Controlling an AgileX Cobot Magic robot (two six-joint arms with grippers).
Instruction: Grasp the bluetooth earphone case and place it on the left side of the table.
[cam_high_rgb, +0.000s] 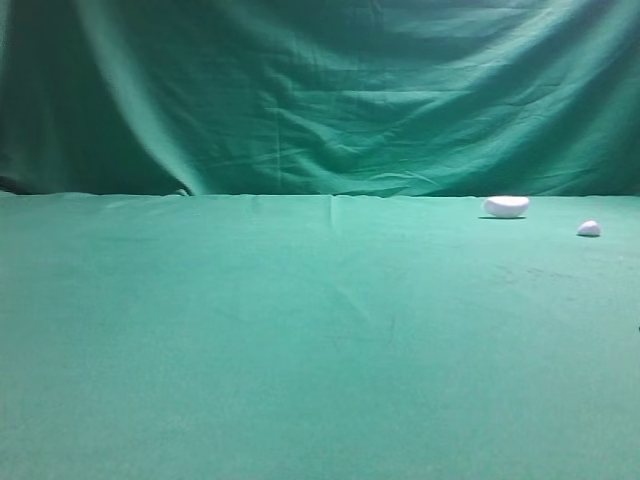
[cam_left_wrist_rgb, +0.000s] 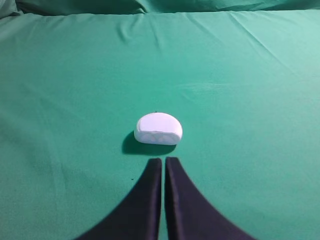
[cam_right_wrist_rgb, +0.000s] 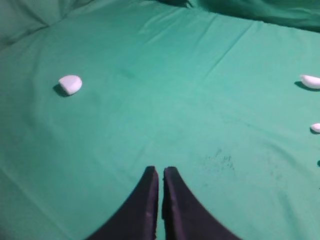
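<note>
Teal-green cloth table (cam_high_rgb: 250, 340) fills most of the exterior high view. It is smooth with faint creases, one short fold running down from the back edge near the middle. Behind it hangs a darker green backdrop cloth (cam_high_rgb: 330, 90) in long folds (no other part of the room shows). A few dark specks (cam_right_wrist_rgb: 220, 160) mark the table cloth at lower right of the right wrist view.

The bluetooth earphone case (cam_left_wrist_rgb: 158, 129) lies on the table at the centre of the left wrist view, glossy white and rounded, casting a shadow to its lower left. It sits just ahead of the left gripper (cam_left_wrist_rgb: 163, 160), near the tips but apart from them. In the right wrist view the case (cam_right_wrist_rgb: 70, 84) lies at the left edge of the frame, well away from the right gripper (cam_right_wrist_rgb: 160, 170).

Left gripper: black fingers pressed together, only a thin seam between them, nothing held. Right gripper: the same, fingers together and empty, over bare cloth at bottom centre.

Other things: a white half-oval lump (cam_high_rgb: 506, 206) sits at the right of the high view, close to the table's back edge. A tiny white pebble (cam_high_rgb: 589, 229) lies just right of it and a bit lower in frame. Both sit well apart from the case (far right edge of the right wrist view). Nothing lies between the left gripper's tips and the case.
</note>
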